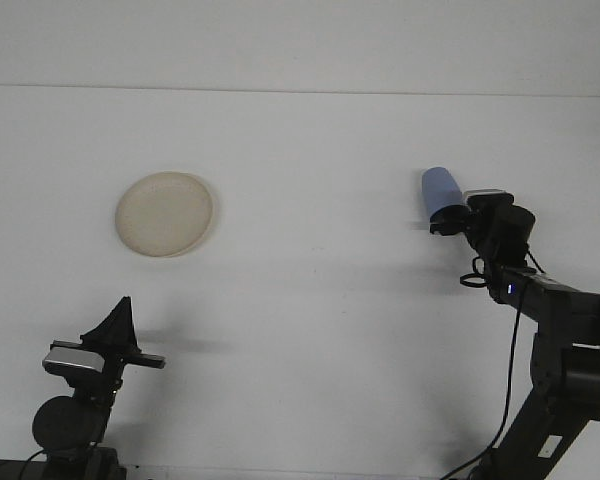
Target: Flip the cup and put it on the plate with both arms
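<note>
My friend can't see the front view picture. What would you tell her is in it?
The right claw holds a blue cup above a white table. A beige plate lies far off on the left, and the left claw waits near the bottom edge.

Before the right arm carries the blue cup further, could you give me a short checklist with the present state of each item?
1. Blue cup held by the right gripper: ok, the gripper is closed at the cup's lower end.
2. Cup clear of the table: ok, it looks lifted and tilted left.
3. Plate free to receive the cup: ok, nothing lies on it.
4. Path from cup to plate: ok, only bare table lies between them.
5. Left gripper ready to take the cup: cannot tell, it sits low near the front edge, far from the cup.
6. Which end of the cup is the opening: cannot tell.
</note>
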